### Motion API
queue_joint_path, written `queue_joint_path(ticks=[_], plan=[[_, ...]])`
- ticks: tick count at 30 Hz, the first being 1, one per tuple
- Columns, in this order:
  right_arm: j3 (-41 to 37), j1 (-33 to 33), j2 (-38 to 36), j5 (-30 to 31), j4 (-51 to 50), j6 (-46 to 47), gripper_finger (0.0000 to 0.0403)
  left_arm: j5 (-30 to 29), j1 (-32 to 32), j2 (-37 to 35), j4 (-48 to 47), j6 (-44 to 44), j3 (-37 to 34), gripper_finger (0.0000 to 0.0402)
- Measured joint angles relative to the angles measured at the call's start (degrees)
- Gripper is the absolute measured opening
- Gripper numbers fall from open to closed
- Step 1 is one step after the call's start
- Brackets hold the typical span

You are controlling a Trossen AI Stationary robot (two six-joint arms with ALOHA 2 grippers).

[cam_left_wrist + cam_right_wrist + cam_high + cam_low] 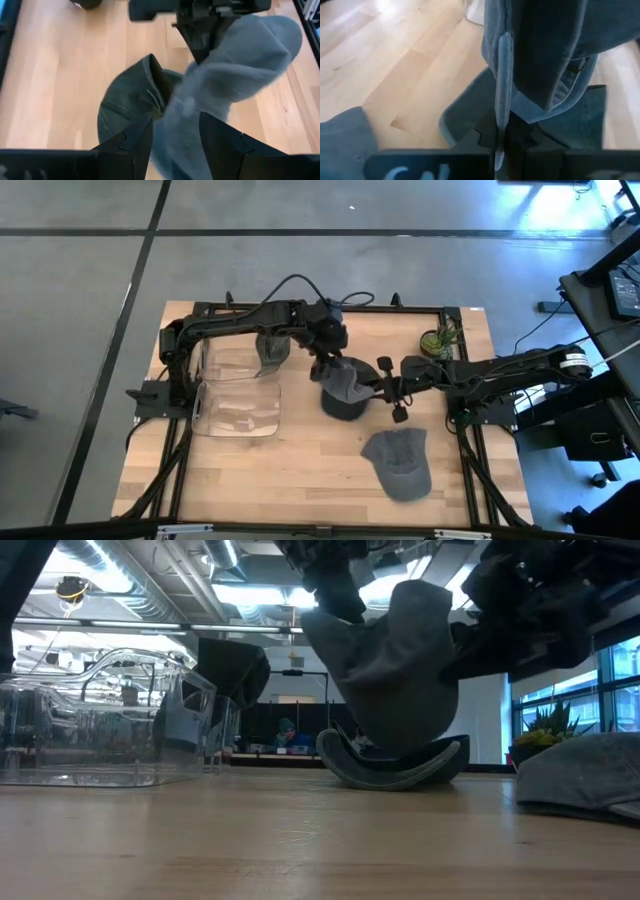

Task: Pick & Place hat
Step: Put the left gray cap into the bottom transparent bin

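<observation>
A grey cap (345,388) hangs between both grippers at the table's middle; a dark cap rests on the wood beneath it. My left gripper (328,368) comes from the far left and is part open around the cap's crown (235,60). My right gripper (378,388) comes from the right and is shut on the cap's edge. A second grey cap (398,463) lies flat near the right near corner. A dark hat (271,350) hangs on the far rim of a clear bin (235,395). My left gripper has bunched crown cloth (180,120) between its two parted fingers, slanting down from the far left. The cap hangs below, clear of the table. My right gripper pinches a thin folded edge of the cap (503,100) between its fingertips, level from the right; the cloth stands upright above the fingers.
The clear plastic bin (90,730) stands left of the held cap. A small potted plant (437,340) sits at the far right of the table. Bare wood lies along the near side, left of the second cap (585,775).
</observation>
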Motion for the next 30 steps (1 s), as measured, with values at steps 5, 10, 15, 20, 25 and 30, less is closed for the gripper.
queue_joint_path(ticks=[5,10,15,20,25,30], plan=[[0.0,0.0,0.0,0.0,1.7,0.0,0.0016,0.1,0.0,0.0,-0.7,-0.1,0.0,0.0157],[0.0,0.0,0.0,-0.1,3.4,-0.4,0.0016,-1.0,0.0,0.0,-0.8,-0.1,0.0,0.0155],[0.0,0.0,0.0,-0.1,4.1,-0.4,0.0016,-1.8,0.0,0.0,-0.8,0.0,0.0,0.0154],[0.0,0.0,0.0,-0.1,6.5,-0.5,0.0016,-1.8,-0.7,0.0,-0.7,1.8,0.0,0.0156],[0.0,0.0,-0.1,-0.1,7.6,0.0,0.0017,-1.2,-2.3,0.0,0.5,2.8,0.0,0.0155],[0.0,0.0,-0.1,-0.1,7.7,1.4,0.0017,-1.3,-3.8,0.0,0.5,5.4,0.0,0.0121]])
